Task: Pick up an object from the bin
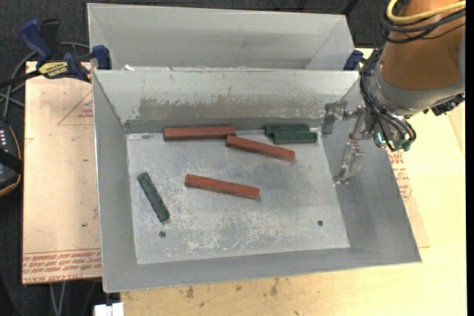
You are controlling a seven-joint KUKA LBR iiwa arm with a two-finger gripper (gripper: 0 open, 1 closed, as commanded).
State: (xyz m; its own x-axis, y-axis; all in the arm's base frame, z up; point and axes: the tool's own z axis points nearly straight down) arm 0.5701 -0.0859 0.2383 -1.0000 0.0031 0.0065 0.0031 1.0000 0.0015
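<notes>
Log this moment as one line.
end effector: right side of bin | nearest: dark green block at back wall | held: nothing seen

We note bin [222, 48]: grey sheet metal, walls smooth with dull sheen, floor scuffed, speckled, matt. Red-brown bars [222, 186]: matt, smooth; wood or plastic, we cannot tell. Dark green block [290, 133], dark green bar [152, 197]: matt. Orange cover [422, 41]: smooth, glossy. Gripper [344, 170]: bare metal.

back red-brown bar [199, 133] flat along back wall [222, 96] | slanted red-brown bar [260, 149] beside it | middle red-brown bar [222, 186] | dark green block [290, 134] back right | dark green bar [153, 197] left, slanted
</notes>
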